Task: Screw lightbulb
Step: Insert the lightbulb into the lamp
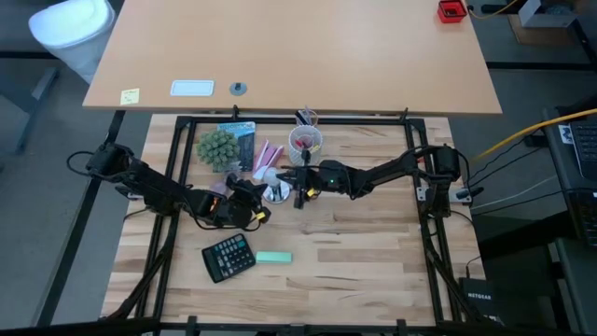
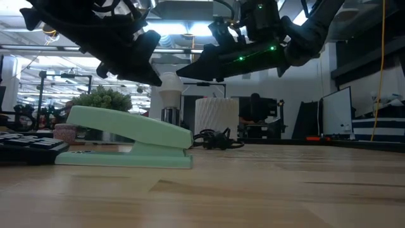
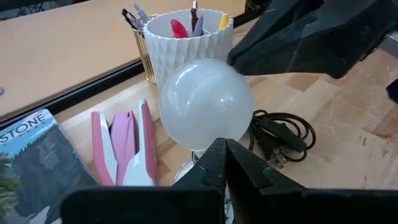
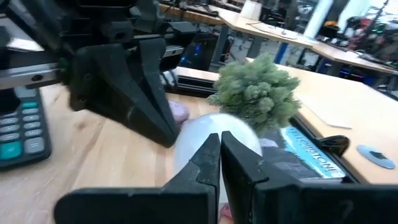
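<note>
The small pale whitish round lightbulb (image 3: 206, 103) stands upright near the bench's middle, between both grippers. The left gripper (image 3: 225, 163) and right gripper (image 4: 220, 155) hover beside it, jaws closed, holding nothing.

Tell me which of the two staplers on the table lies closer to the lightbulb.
The pink stapler, lying right beside the lightbulb near the white pen cup. The mint-green stapler sits farther off, next to the calculator.
</note>
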Tool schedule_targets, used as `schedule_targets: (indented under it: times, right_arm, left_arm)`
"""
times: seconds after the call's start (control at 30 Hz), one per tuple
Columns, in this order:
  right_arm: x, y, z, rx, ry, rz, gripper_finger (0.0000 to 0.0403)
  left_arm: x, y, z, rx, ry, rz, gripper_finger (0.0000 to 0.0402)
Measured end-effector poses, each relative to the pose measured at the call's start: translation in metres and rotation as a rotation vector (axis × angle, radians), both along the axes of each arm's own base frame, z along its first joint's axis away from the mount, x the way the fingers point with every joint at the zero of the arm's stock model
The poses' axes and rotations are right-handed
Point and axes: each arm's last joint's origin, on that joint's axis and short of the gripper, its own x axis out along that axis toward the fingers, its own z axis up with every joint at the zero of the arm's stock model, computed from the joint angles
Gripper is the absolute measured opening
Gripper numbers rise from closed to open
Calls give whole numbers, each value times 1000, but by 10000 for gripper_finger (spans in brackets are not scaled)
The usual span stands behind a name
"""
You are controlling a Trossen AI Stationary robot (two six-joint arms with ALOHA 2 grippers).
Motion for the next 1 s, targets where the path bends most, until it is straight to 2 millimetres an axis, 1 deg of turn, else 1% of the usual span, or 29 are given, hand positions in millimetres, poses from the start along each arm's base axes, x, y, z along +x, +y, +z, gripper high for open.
schedule_targets:
  times: [0.07,0.2,0.3,0.43,0.53,0.77,0.93,1.0]
  right_arm:
    - [0,1,-1,5,9,24,19]
    - [-3,2,-17,20,119,41,19]
    - [-2,1,-11,18,102,40,19]
    - [-4,2,-18,24,156,40,19]
    - [-3,1,-15,20,136,34,19]
    - [-5,1,-13,19,159,20,19]
    - [-13,-2,0,-15,209,-114,19]
    - [-15,-5,8,-30,191,-163,19]
  left_arm:
    - [-1,0,-1,-7,6,8,0]
    - [-2,1,-2,-16,5,20,0]
    - [-2,1,-2,-12,5,22,0]
    - [-2,1,-2,-10,4,25,0]
    - [-2,1,-2,-13,0,26,0]
    - [-3,-4,-2,-13,-1,7,0]
    - [-6,-13,1,4,7,-42,0]
    - [-6,-15,2,18,21,-60,0]
